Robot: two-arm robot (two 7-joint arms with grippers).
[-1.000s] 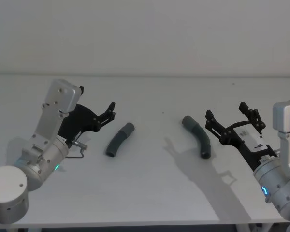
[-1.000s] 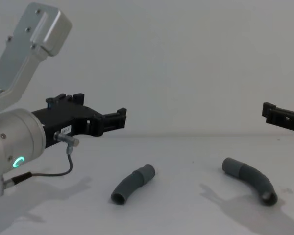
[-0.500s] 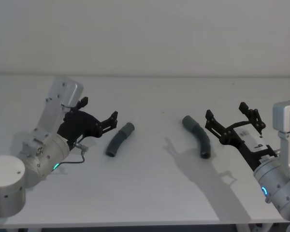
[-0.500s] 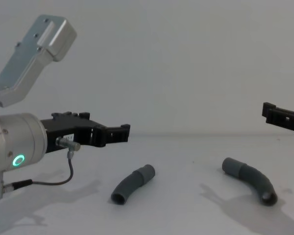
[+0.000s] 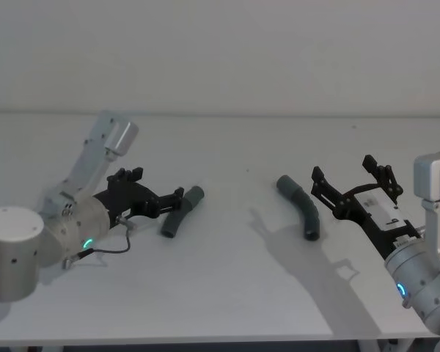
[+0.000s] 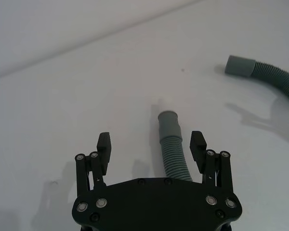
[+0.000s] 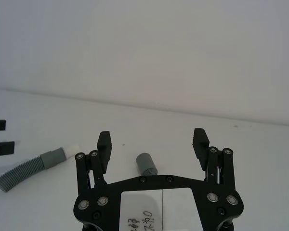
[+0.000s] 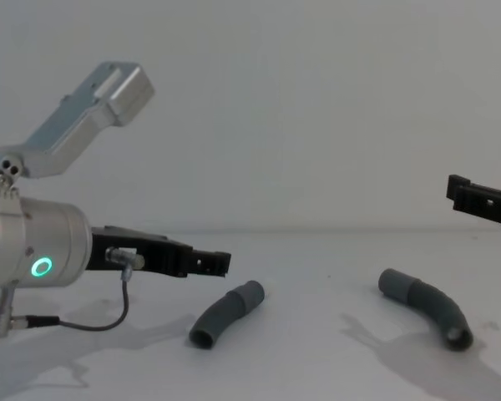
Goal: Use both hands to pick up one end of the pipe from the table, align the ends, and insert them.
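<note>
Pipe's left piece lies on the tabletop just ahead of the left hand. The right piece lies well apart from it, near the right hand. Both hands are spread wide, holding nothing. The left piece's long axis runs nearly along that hand's reach, with its ribbed body between the fingers and its cuff pointing away. The left hand seems nearer its grasp.

White label on the right gripper carries handwritten marks, not legible. No other text.
</note>
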